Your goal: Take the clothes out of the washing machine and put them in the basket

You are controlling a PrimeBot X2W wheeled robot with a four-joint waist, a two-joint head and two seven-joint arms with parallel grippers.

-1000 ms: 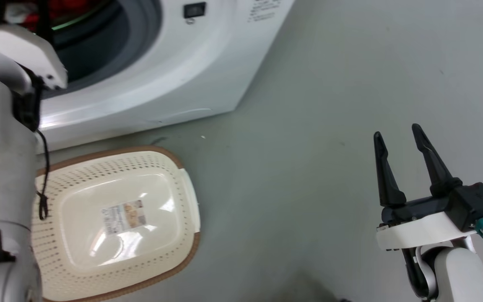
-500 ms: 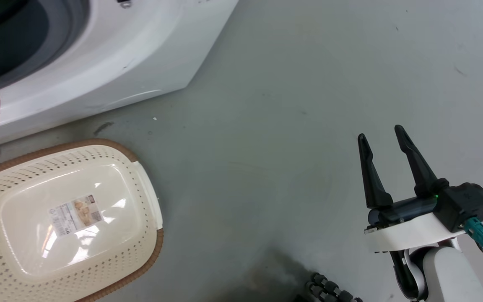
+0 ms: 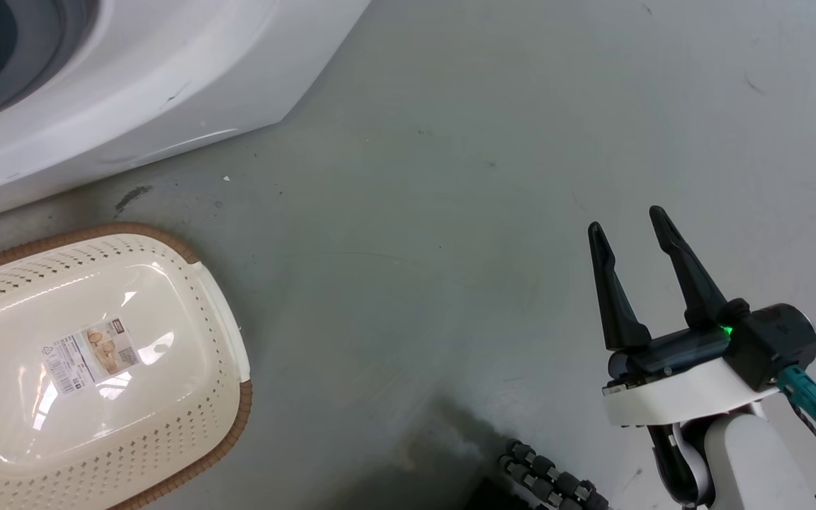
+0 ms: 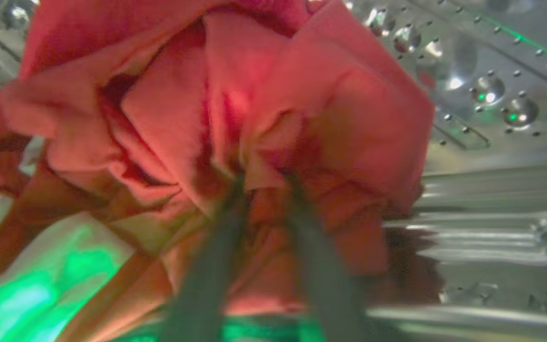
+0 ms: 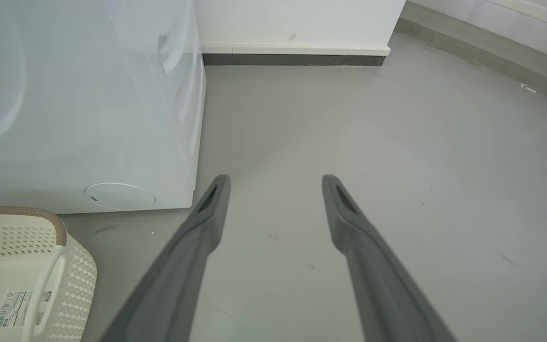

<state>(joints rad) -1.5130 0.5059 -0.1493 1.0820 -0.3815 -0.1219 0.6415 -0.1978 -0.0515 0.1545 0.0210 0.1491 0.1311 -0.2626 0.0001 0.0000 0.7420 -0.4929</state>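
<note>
The left gripper (image 4: 265, 183) had its jaws clamped on the bunched red clothes (image 4: 254, 95) inside the washing machine's (image 3: 132, 92) perforated steel drum (image 4: 492, 123). The right gripper (image 3: 626, 219), jaws apart and empty, hung over the grey floor (image 3: 436, 212), well apart from the basket (image 3: 202, 397) standing before the machine.

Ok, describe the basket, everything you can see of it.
The basket is a cream-white plastic tub, a rounded rectangle with perforated walls, a brown rim and a pale side handle. A paper label is stuck to its smooth, glossy bottom. It stands upright on the grey floor, just in front of the washing machine without touching it. Nothing lies in the part that shows.
</note>
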